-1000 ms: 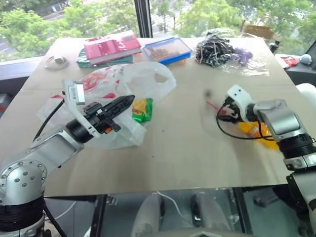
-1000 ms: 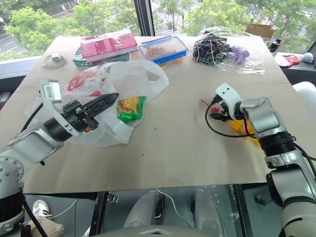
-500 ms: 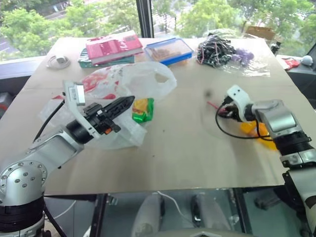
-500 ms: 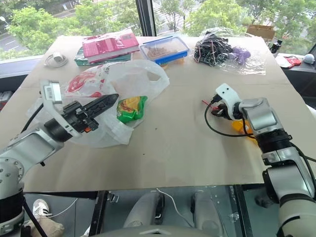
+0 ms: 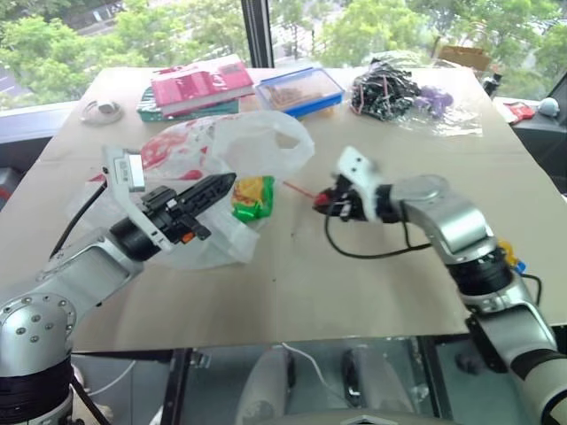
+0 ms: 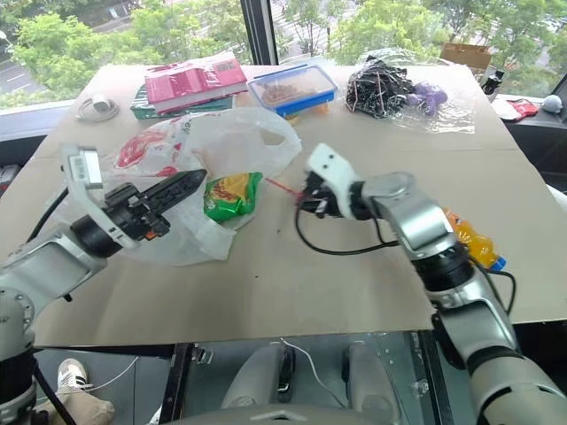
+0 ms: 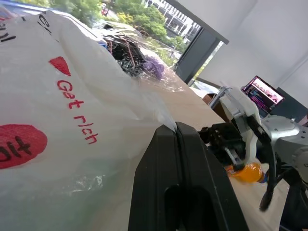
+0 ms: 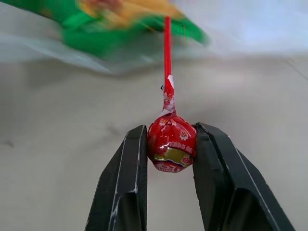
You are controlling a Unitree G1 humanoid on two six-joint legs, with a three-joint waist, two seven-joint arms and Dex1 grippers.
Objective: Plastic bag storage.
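We are looking at the plastic bag [image 5: 221, 150], a thin, translucent white carrier with red printed labels and a cut-out handle, lying crumpled and billowed on the left half of the table [image 5: 354, 292], with a green snack packet [image 5: 252, 197] at its near edge. Our left gripper [image 5: 221, 184] is pinching the bag's film, fingers pressed together. Our right gripper [image 8: 171, 144] is clamping a red lollipop [image 8: 172, 148], stick pointing towards the packet.

The left hand [image 5: 226, 182], shut, holds the plastic bag [image 5: 232, 149] beside a green snack packet [image 5: 252, 197].
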